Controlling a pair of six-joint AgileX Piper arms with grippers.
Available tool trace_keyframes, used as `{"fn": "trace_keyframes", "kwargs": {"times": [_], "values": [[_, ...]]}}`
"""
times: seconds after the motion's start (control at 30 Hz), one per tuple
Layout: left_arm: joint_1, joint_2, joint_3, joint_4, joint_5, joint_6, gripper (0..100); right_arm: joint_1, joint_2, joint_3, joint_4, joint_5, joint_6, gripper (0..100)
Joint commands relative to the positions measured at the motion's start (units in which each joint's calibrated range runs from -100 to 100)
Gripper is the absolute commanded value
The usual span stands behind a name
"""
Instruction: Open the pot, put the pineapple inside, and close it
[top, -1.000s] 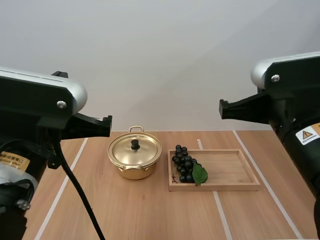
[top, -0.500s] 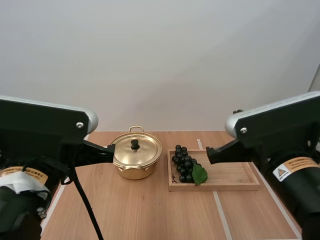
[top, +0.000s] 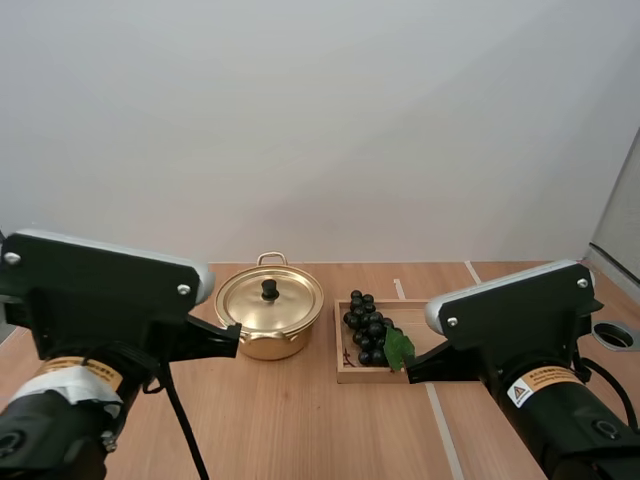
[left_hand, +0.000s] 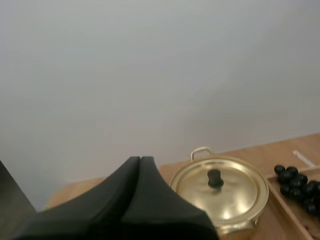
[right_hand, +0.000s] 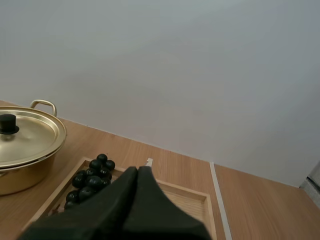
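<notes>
A golden pot (top: 270, 320) stands at the table's middle, its lid (top: 270, 298) on with a black knob (top: 270, 289). To its right a bunch of dark grapes (top: 368, 330) with a green leaf lies at the left end of a wooden tray (top: 470, 345); no pineapple is in sight. My left gripper (top: 228, 338) hangs left of the pot, short of it. My right gripper (top: 412, 368) hovers before the tray. Both are shut on nothing: each shows as one dark wedge, the left gripper (left_hand: 140, 160) before the pot (left_hand: 220, 192), the right gripper (right_hand: 138, 170) before the grapes (right_hand: 92, 177).
White tape lines (top: 443, 432) run front to back across the wooden table. A round hole (top: 612, 334) sits at the table's right edge. The tray's right half (right_hand: 192, 200) is bare.
Both arms have come down and inward, closer to the table, the left toward the pot and the right toward the tray. Pot, lid and grapes have not moved.
</notes>
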Motion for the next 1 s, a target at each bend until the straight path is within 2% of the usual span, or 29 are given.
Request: {"fn": "trace_keyframes", "kwargs": {"times": [0.0, 0.17, 0.33, 0.63, 0.8, 0.97], "values": [[-0.22, -0.22, 4.6, 1.45, -5.72, -0.56, 0, -0.43, -0.48, 1.56, 0.11, -1.14, -0.1, 0], [-0.25, -0.22, 12.28, 1.1, -12.61, -0.56, 0, -0.43, -0.48, 4.18, 1.87, -1.08, -0.1, 0], [-0.25, -0.22, 16.5, 0.41, -12.83, -0.56, 0, -0.43, -0.48, 7.13, 2.61, -0.49, -0.1, 0], [-0.25, -0.22, 18.87, -3.77, -10.89, -0.56, 0, -0.66, -0.48, 9.32, 4.13, -0.28, -0.1, 0], [-0.25, -0.22, 18.87, -3.77, -10.56, -0.56, 0, -0.98, -0.48, 9.32, 6.8, 7.08, -0.1, 0], [-0.25, -0.22, 18.87, -3.77, -10.56, -0.56, 0, -1.06, -0.48, 9.32, 6.55, 5.94, -0.1, 0]]}}
